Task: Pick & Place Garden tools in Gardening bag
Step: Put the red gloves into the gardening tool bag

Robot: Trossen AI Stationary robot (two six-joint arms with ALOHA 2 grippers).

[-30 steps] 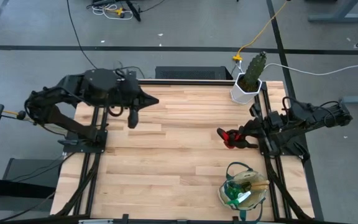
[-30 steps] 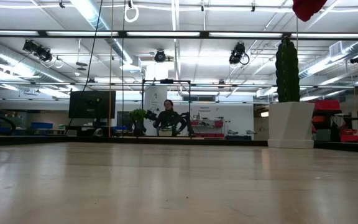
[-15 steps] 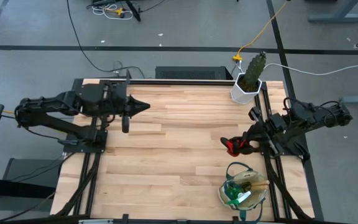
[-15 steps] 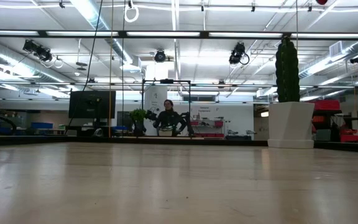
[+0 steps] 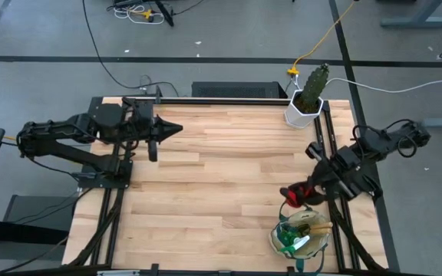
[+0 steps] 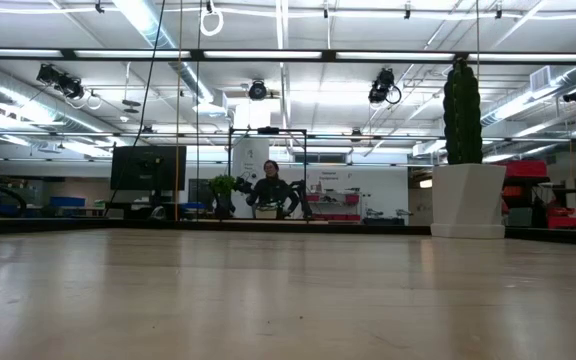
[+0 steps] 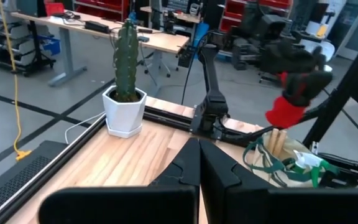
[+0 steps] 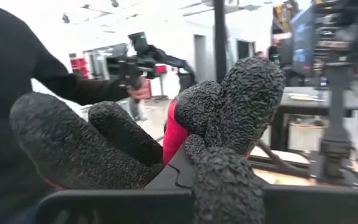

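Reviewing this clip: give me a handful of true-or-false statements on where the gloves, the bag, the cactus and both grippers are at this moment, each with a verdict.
1. The right gripper is shut on the red-and-black gloves. True.
2. The gloves already lie inside the gardening bag. False: they are held in the air just beside the bag's far rim.
3. The bag is empty. False: a green-and-white spray bottle and a wooden handle show inside it.
4. The left gripper holds a trowel. False: it is shut on nothing, at the table's far left part.
5. The cactus stands in its white pot at the table's far right corner. True.
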